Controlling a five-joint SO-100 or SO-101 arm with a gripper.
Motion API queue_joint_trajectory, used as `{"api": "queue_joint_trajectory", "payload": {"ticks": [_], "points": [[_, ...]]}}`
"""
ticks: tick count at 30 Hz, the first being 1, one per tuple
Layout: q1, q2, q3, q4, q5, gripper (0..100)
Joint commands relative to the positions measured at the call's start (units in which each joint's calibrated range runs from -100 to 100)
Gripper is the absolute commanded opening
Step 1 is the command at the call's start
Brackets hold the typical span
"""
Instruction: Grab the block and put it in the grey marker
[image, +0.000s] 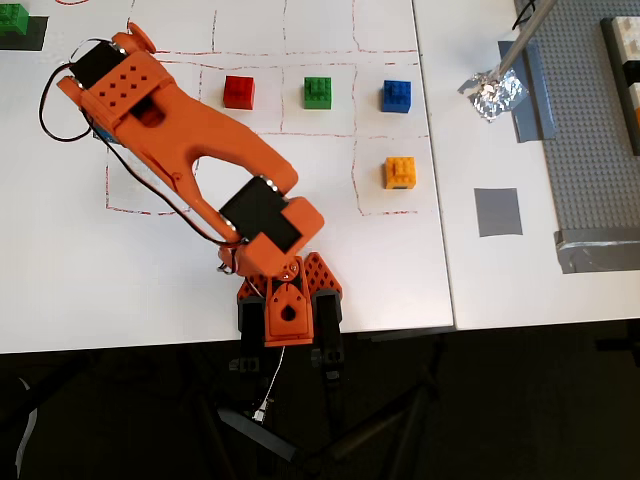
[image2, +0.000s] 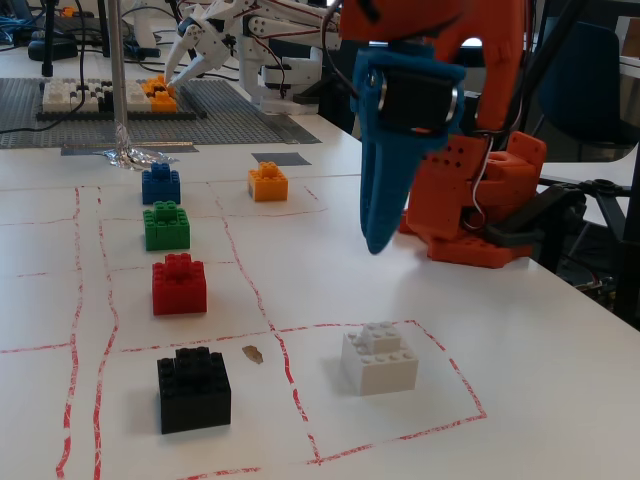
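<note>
Claw (image2: 378, 240) hangs above the white block (image2: 379, 357), blue tips pointing down, apparently together and empty. Block sits untouched inside its red-lined square on the surface (image2: 560, 400). Best spread the fingers, centre over it, then lower straight down

The arm (image: 205, 160) is built of bright orange printed plastic links with black servo blocks set into the joints, and one flat orange panel near the wrist is pierced by a grid of small diamond-shaped holes. Thin black, red and white wires loop along the links in the overhead view. The gripper (image2: 378, 240) is blue, its long fingers tapering to a narrow tip, and a black servo with a silvery edge is mounted on its upper part.
</note>
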Motion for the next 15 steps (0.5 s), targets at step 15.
{"api": "queue_joint_trajectory", "payload": {"ticks": [15], "points": [[-5.3, 8.4, -3.9, -5.9, 1.6, 34]]}}
